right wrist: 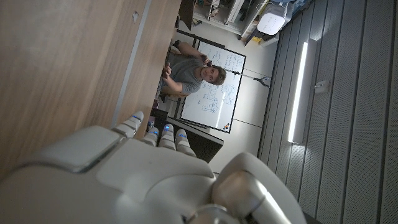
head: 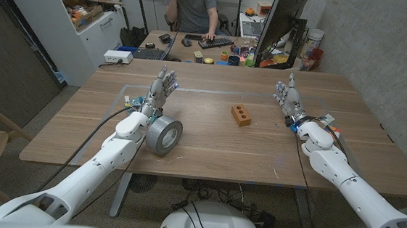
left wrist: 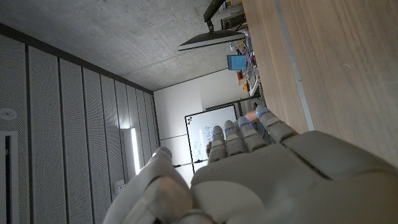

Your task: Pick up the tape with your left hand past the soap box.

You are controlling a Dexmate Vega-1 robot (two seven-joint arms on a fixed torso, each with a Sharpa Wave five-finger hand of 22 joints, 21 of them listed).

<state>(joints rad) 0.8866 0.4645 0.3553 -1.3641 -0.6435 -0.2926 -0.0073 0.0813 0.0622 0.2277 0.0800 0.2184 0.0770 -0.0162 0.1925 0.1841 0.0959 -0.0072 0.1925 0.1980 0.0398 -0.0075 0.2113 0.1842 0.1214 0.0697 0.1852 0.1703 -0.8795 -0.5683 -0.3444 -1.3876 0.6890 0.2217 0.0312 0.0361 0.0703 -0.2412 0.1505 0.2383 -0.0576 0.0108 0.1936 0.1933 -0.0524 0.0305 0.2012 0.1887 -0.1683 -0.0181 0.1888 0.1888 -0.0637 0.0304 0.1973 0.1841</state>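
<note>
The left hand point(head: 159, 89) stands over the wooden table point(head: 208, 147) with its fingers reaching toward twelve o'clock, slightly apart and holding nothing. In the left wrist view the same left hand point(left wrist: 261, 174) shows from behind, fingers point(left wrist: 239, 134) side by side and extended along the table's edge. Just beside its wrist, at about five o'clock from the hand, stands the tape point(head: 163, 135), a grey roll upright on its rim, close against the white forearm; whether the two touch I cannot tell.

From the tape, at about two o'clock and well apart, lies a small brown block with holes point(head: 241, 115) near the middle of the table; it is the only box-like thing there.

The right hand point(head: 290, 99) stands at three o'clock from the left hand, well apart, on the far side of the block, fingers loosely apart and reaching up the table, nothing in it. The right wrist view shows the right hand point(right wrist: 143, 180) from behind, fingertips point(right wrist: 163, 134) lined up near the table's edge.

Beyond the table's twelve o'clock edge a person point(head: 194, 8) sits at a desk with a keyboard point(head: 208, 42) and a monitor point(head: 280, 22).
</note>
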